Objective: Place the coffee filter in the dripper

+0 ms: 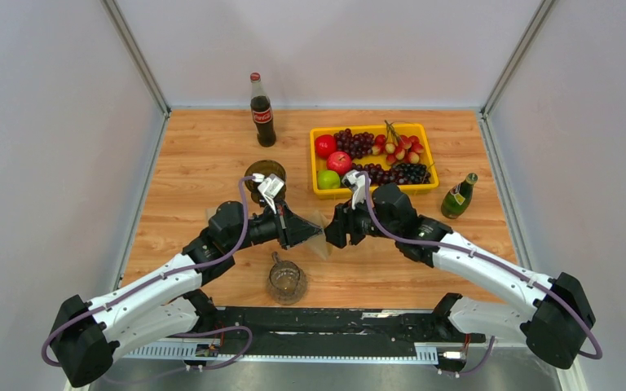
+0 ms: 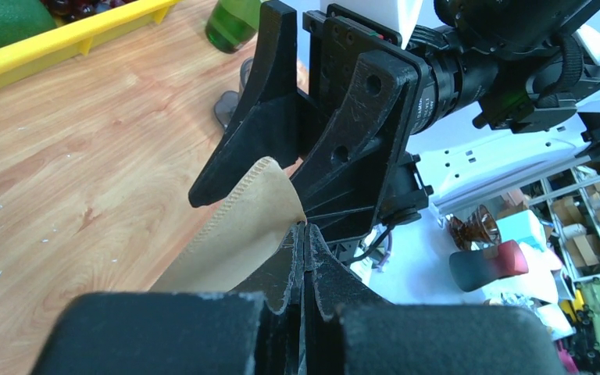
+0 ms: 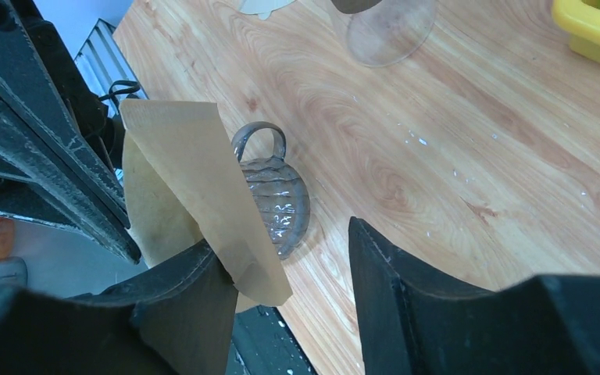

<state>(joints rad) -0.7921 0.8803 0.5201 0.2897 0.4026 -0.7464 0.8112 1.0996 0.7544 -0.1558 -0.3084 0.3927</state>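
text: none legible | bottle label (image 1: 262,115): white script, too small | lens barrel (image 2: 423,105): print blurred

dripper (image 3: 285,207): partly behind filter (image 3: 180,156) | green bottle (image 2: 230,23): cut by top edge

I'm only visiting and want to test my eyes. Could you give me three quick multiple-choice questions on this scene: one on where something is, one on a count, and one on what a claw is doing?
1. Where on the table is the glass dripper?
A. at the far edge
B. at the near edge, by the arm bases
C. lifted in a claw

2. How many bottles stand there?
A. one
B. four
C. two

3. What state is the left claw in?
A. shut on the paper coffee filter
B. wide open and empty
C. shut on a grape

Answers:
1 B, because it sits just in front of the bases.
2 C, because there is a cola bottle and a green bottle.
3 A, because its fingers are pressed together with the filter's edge between them.
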